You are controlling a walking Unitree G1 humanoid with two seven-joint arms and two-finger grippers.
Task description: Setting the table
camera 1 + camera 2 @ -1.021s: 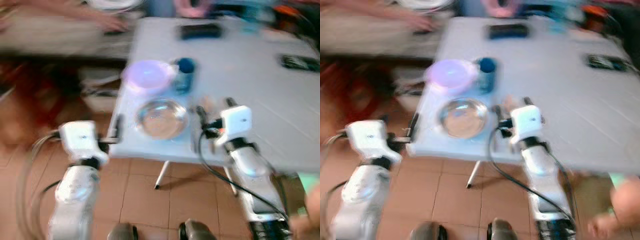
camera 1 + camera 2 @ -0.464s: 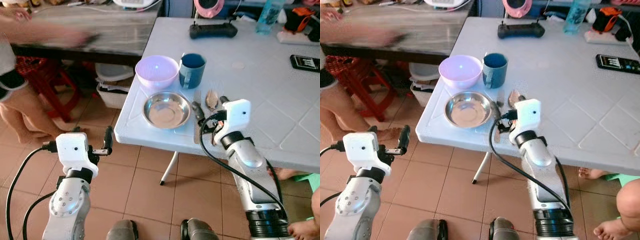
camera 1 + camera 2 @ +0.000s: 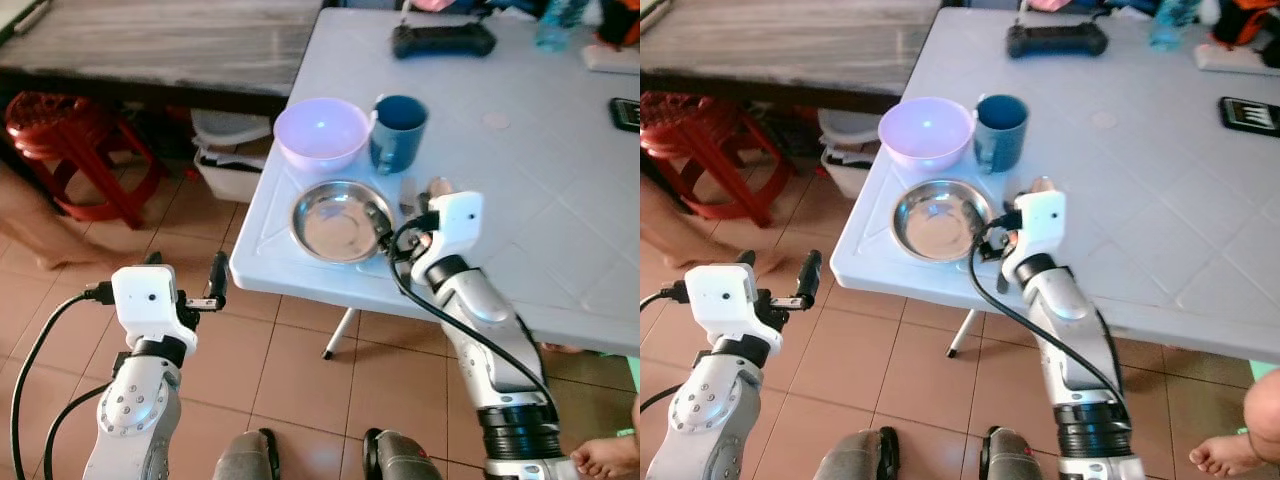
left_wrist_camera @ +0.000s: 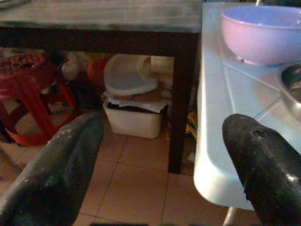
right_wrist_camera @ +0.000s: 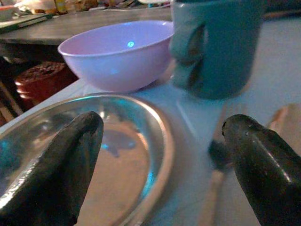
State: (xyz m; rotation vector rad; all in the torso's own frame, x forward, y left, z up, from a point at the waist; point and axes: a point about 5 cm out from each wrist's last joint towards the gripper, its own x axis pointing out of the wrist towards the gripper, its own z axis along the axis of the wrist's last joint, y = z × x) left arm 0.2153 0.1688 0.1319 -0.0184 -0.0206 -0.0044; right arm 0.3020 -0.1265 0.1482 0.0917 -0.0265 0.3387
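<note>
My right gripper [image 5: 160,141] has its fingers [image 5: 56,165] spread apart, empty, low over the tabletop [image 3: 540,150] at the rim of the steel plate [image 3: 338,220], with a utensil [image 5: 216,165] lying just beside it. Behind the plate I see the lilac bowl [image 3: 321,131] and the blue mug [image 3: 398,119] side by side. My left gripper [image 4: 160,155] hangs off the table's edge over the tiled floor [image 3: 270,370], fingers [image 4: 56,174] also apart.

Spoon [image 3: 437,187] — half hidden (behind wrist)
</note>
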